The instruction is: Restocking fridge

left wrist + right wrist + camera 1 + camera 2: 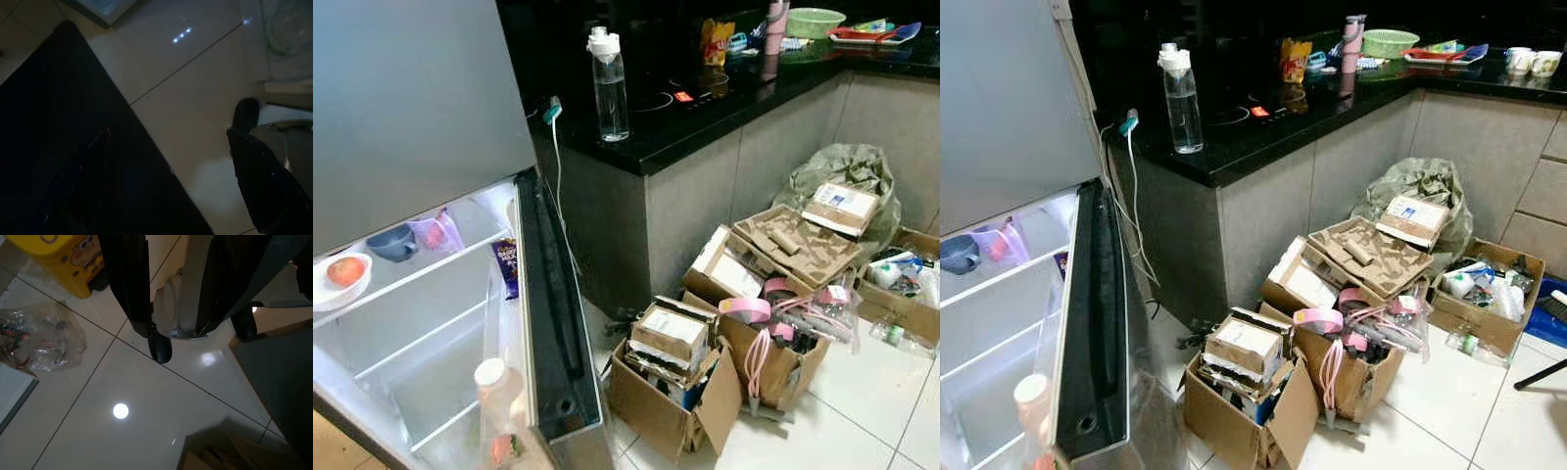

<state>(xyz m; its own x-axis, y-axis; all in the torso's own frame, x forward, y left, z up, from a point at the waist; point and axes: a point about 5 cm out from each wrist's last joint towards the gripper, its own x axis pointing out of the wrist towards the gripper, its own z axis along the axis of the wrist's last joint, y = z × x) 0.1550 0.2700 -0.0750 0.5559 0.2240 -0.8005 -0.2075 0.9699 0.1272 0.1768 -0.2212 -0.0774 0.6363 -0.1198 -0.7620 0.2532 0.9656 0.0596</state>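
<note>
The fridge (411, 108) stands open on the left, its dark door edge (553, 313) facing me. On its upper shelf sit a white plate (325, 299) with an orange fruit (345, 270), a blue bowl (393, 242) and a pink cup (435, 233). The door rack holds a purple snack packet (507, 266) and a white-capped bottle (494, 392). A clear water bottle (609, 86) stands upright on the black counter (705, 113). My left gripper (171, 127) hangs open over floor tiles. My right gripper (203, 340) is open above the floor, holding nothing.
Open cardboard boxes (671, 392) full of clutter crowd the floor by the counter, with a stacked box (793, 250) and a green sack (847, 171) behind. A green basket (815, 22) sits on the counter. A yellow container (63, 259) and plastic bag (39, 338) lie near my right gripper.
</note>
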